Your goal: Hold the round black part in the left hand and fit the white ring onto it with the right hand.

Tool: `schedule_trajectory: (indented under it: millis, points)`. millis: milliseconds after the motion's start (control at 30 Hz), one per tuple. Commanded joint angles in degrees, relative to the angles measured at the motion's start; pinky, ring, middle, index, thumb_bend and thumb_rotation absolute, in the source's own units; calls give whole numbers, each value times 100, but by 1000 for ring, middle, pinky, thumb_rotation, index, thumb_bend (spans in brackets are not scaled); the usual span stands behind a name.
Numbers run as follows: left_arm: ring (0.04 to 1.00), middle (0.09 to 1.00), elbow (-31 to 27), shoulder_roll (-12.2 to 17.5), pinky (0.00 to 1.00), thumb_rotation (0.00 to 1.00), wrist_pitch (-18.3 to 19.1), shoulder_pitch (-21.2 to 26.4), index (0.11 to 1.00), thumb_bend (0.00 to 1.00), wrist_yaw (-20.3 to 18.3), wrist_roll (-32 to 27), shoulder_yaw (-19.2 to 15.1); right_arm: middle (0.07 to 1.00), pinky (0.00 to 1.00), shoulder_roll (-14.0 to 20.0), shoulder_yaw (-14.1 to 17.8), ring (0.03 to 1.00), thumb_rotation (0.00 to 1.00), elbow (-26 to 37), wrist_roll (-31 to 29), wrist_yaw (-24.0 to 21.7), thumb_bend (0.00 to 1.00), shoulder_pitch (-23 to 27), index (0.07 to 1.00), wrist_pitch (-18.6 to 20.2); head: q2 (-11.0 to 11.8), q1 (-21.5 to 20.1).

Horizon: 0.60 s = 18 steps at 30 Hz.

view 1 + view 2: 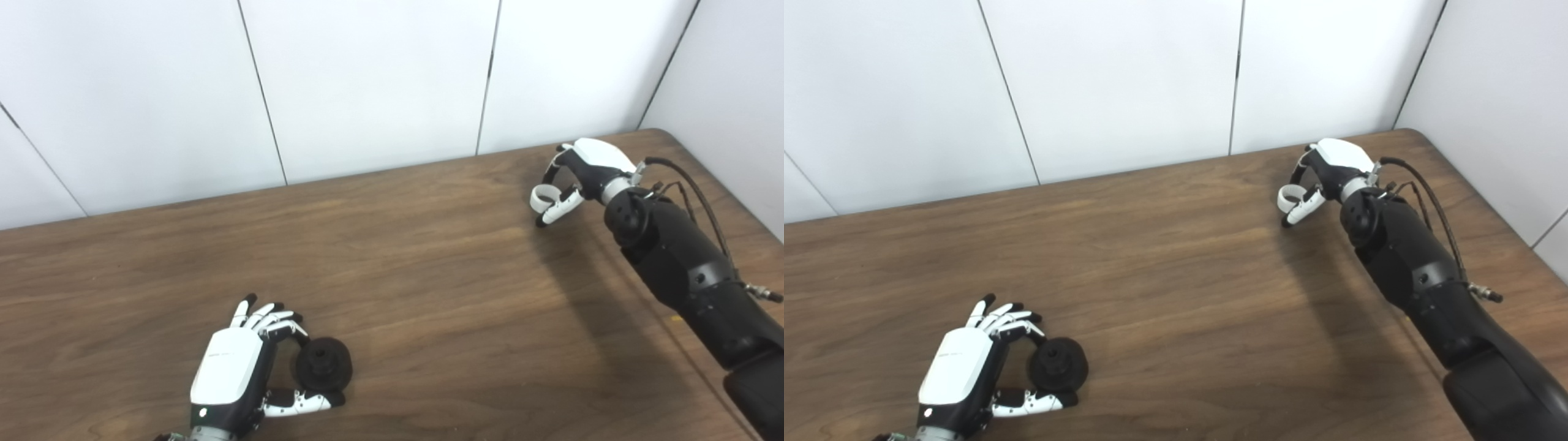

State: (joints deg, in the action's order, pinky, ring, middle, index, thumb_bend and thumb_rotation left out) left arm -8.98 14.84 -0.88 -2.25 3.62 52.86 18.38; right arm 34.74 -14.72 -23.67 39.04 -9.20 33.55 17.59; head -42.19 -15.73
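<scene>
On the wooden table (398, 257), left hand (236, 370) cupping round black part (323, 364); right hand (582, 174) pinching white ring (545, 197).

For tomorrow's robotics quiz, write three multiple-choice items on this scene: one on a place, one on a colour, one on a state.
1. Where is the black part?
A. Near the table's front left, by the left hand
B. At the far right corner
C. Against the wall

2. What colour is the ring?
A. Red
B. White
C. Blue

3. What is the right hand doing?
A. Resting flat and empty
B. Holding the black part
C. Holding the ring in its fingers

Answers: 1 A, the part sits between the left hand's fingers and thumb. 2 B, it shows white against the brown wood. 3 C, the fingers close around the ring.
</scene>
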Motion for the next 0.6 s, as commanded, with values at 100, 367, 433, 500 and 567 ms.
schedule_trajectory:
  millis: [100, 367, 433, 500, 567]
  points:
    - [869, 759, -37, 128, 1000, 51, 186, -100, 483, 524, -169, 133, -79, 897, 1000, 144, 126, 1000, 135, 56, -14, 238, 524, 129, 487, -174, -17, 7]
    - [864, 757, -39, 105, 1000, 51, 157, -96, 483, 524, -137, 142, -69, 888, 1000, 181, 77, 1000, 136, 65, 59, 264, 524, 86, 487, -243, -21, 22]
    - [864, 757, -43, 105, 1000, 51, 143, -96, 483, 524, -131, 132, -68, 888, 1000, 191, 80, 1000, 137, 83, 64, 264, 524, 62, 487, -260, -27, 20]
    - [864, 757, -42, 101, 1000, 51, 144, -96, 483, 524, -130, 137, -65, 887, 1000, 197, 95, 1000, 138, 103, 54, 266, 524, 41, 487, -281, -24, 54]
    - [864, 757, -42, 96, 1000, 51, 159, -99, 483, 524, -138, 149, -62, 886, 1000, 207, 111, 1000, 138, 188, 40, 257, 524, 6, 487, -303, -23, 76]
